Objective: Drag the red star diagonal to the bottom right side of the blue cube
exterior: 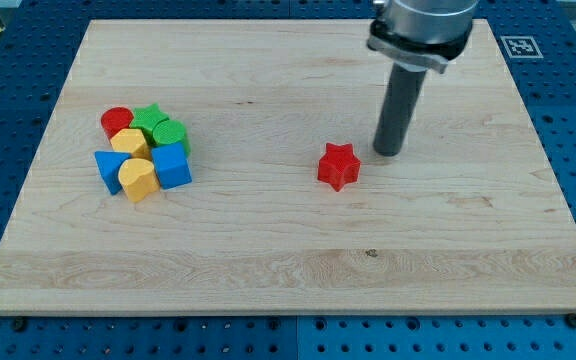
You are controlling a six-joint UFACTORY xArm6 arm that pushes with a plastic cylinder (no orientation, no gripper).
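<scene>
The red star (338, 166) lies near the middle of the wooden board. My tip (388, 152) stands just to the star's upper right, a small gap away from it. The blue cube (172, 166) sits far to the view's left, at the lower right of a tight cluster of blocks.
The cluster holds a red cylinder (117, 122), a green star (149, 117), a green cylinder (170, 134), a yellow block (131, 143), a blue triangle (109, 166) and a yellow heart-like block (138, 180). The board's edge (288, 312) borders a blue pegboard.
</scene>
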